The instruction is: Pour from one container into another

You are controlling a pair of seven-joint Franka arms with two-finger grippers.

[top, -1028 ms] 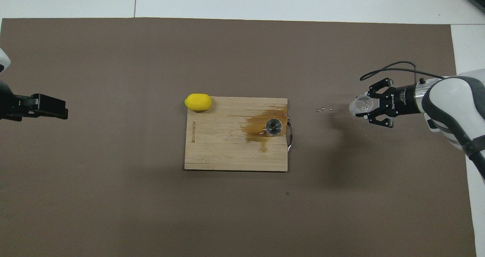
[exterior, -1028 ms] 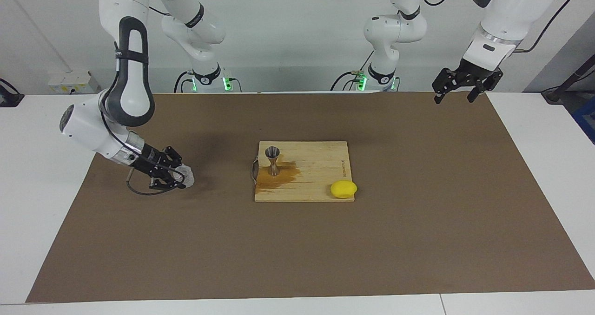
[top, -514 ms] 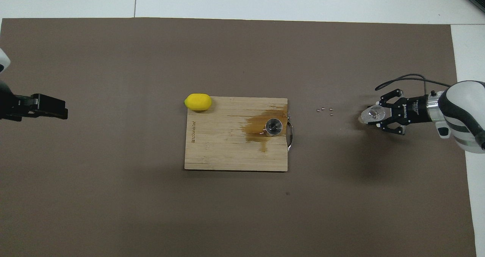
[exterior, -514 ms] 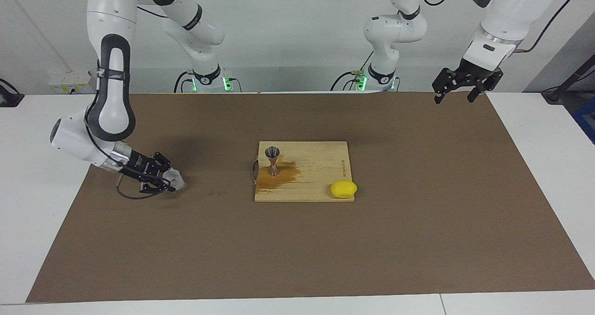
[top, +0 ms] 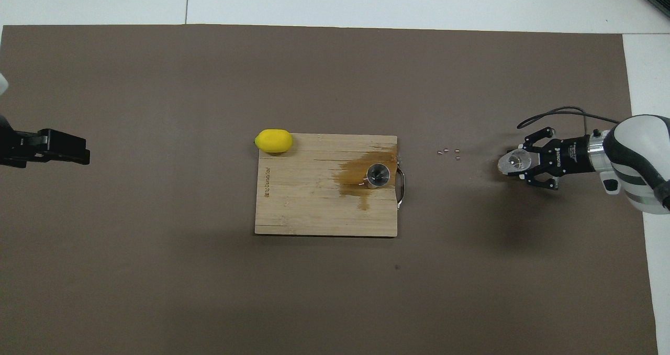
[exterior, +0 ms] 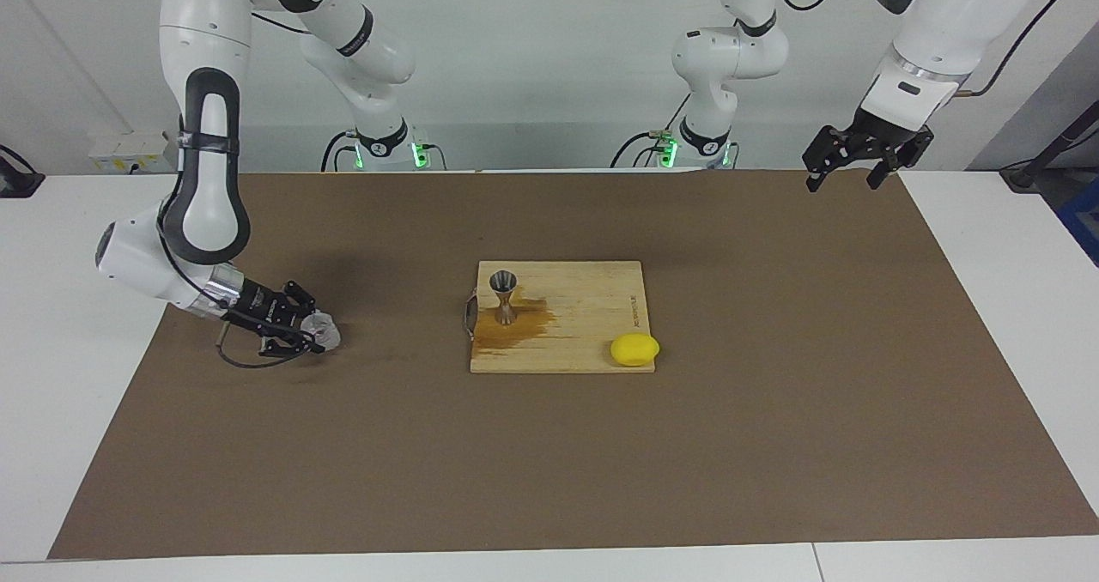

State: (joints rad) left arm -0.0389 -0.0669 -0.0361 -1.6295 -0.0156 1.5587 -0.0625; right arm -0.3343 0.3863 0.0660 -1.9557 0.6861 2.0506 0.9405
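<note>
The small clear cup (exterior: 325, 333) is held in my right gripper (exterior: 311, 335), which is shut on it, low over the brown mat toward the right arm's end of the table. In the overhead view the cup (top: 513, 161) sits at the tip of the right gripper (top: 519, 162). The steel hourglass jigger (exterior: 504, 297) stands upright on the wooden cutting board (exterior: 601, 299), and it also shows in the overhead view (top: 378, 175). My left gripper (exterior: 844, 173) is open and empty, raised over the mat's edge at the left arm's end, waiting.
A brown spill (top: 353, 173) wets the board (top: 314, 208) around the jigger. A yellow lemon (exterior: 634, 349) lies at the board's corner, farther from the robots. A few small bits (top: 448, 152) lie on the mat between the board and the cup.
My right gripper has carried the cup away from the board toward the right arm's end of the table and lower to the mat. The left gripper has barely shifted.
</note>
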